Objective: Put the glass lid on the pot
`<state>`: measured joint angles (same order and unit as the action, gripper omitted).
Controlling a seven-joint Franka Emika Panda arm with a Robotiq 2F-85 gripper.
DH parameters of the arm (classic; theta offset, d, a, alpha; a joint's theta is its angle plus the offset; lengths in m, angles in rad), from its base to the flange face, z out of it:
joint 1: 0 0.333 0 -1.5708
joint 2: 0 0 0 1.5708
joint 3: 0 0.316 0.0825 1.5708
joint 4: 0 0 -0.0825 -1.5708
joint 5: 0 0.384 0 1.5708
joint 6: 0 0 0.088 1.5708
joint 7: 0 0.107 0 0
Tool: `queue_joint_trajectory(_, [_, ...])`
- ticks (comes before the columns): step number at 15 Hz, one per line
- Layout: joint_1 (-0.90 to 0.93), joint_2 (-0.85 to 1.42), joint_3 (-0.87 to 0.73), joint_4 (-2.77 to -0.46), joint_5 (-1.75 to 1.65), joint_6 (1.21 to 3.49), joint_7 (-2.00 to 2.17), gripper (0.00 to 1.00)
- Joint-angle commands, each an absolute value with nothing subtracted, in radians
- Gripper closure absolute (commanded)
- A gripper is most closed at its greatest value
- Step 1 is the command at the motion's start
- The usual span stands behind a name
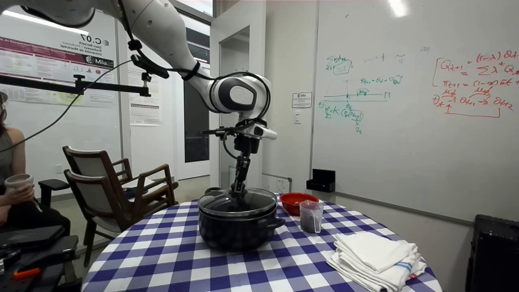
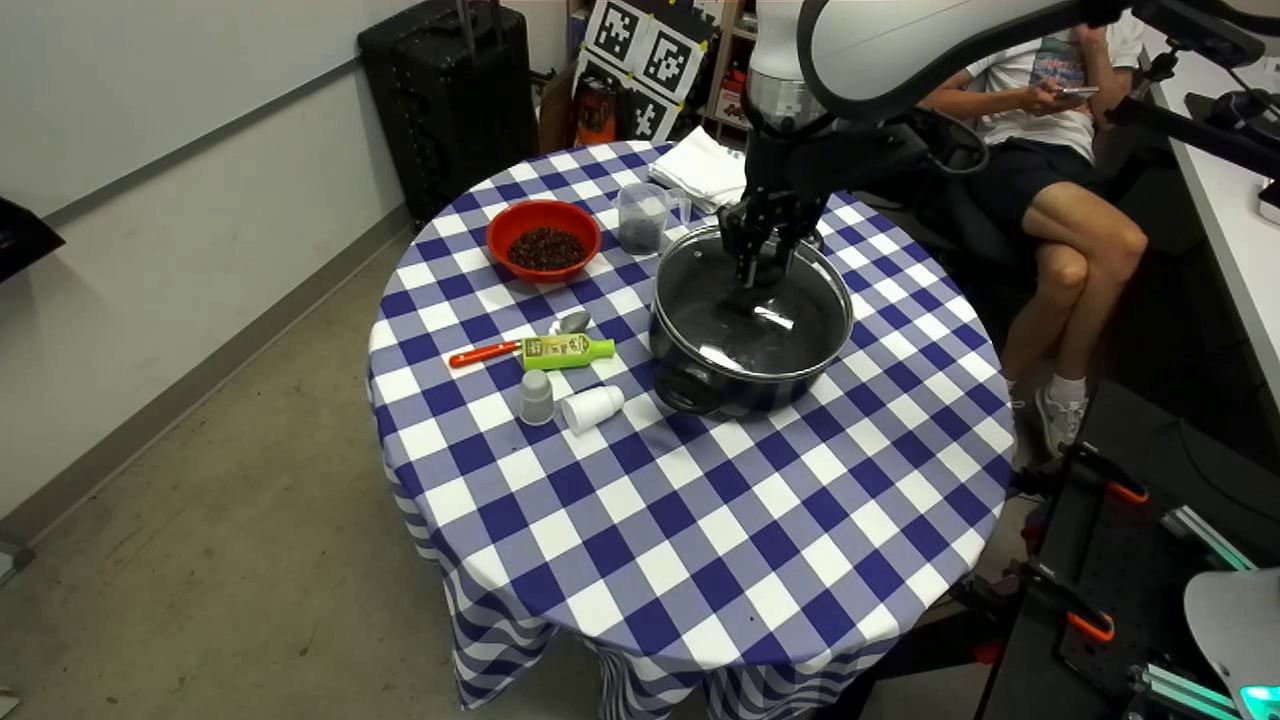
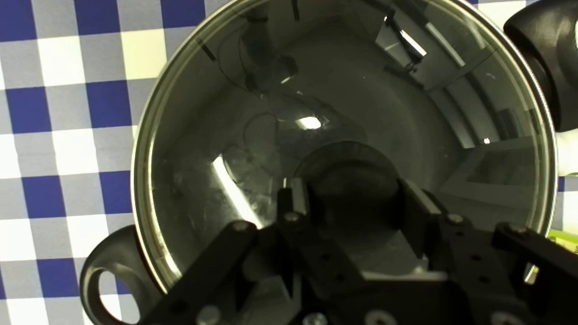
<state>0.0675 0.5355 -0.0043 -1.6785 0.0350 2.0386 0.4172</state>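
The glass lid [image 1: 217, 205] lies over the black pot [image 1: 239, 235], its metal rim lined up with the pot's rim in both exterior views. In an exterior view the lid [image 2: 740, 325] also covers the pot [image 2: 745, 392]; whether its whole rim touches cannot be told. My gripper [image 1: 240, 190] points down at the lid's centre. In the wrist view the gripper's fingers [image 3: 354, 194] stand against both sides of the dark knob, shut on it. The lid's glass [image 3: 203, 122] fills most of that view, with a pot handle [image 3: 113, 266] sticking out at lower left.
A red bowl [image 2: 515, 265] and a clear measuring cup [image 2: 640, 220] stand beside the pot. A green bottle [image 2: 560, 351], an orange-handled utensil [image 2: 485, 354] and two small shakers [image 2: 592, 407] lie or stand near the pot. Folded white cloths [image 1: 377, 259] lie at the table's edge.
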Motion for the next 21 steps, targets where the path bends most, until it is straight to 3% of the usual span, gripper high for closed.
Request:
queue_joint_trajectory(1, [0.07, 0.526, -0.011, -1.676, 0.059, 2.028, 0.406, 0.75])
queue_joint_trajectory(21, [0.099, 0.54, -0.023, -1.66, 0.039, 2.029, 0.432, 0.75])
